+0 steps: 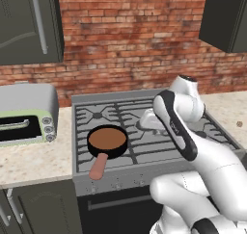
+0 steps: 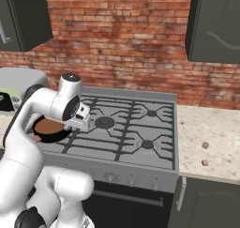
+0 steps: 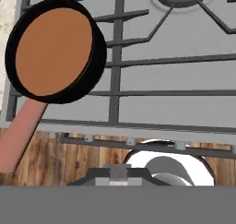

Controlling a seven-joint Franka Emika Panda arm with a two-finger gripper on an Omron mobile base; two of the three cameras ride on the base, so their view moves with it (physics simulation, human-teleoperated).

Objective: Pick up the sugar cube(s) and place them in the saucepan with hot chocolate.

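Observation:
The saucepan with hot chocolate (image 1: 107,141) stands on the stove's front left burner, black with a brown surface and a pink handle (image 1: 98,167) pointing over the front edge. The hand view looks down on the saucepan (image 3: 53,50) at upper left. My gripper (image 3: 119,172) is shut with nothing seen between its fingers. It hovers over the stove's front part, right of the pan (image 2: 47,127), and its hand (image 1: 147,120) is partly hidden by my arm. Two small brown sugar cubes (image 2: 205,145) (image 2: 205,163) lie on the counter to the right of the stove, far from the gripper (image 2: 83,119).
A grey toaster oven (image 1: 26,120) sits on the left counter. The stove (image 2: 126,128) has dark grates (image 3: 138,61) and knobs along its front. Dark cabinets hang at the upper left and right against the brick wall. The beige right counter (image 2: 215,128) holds the cubes.

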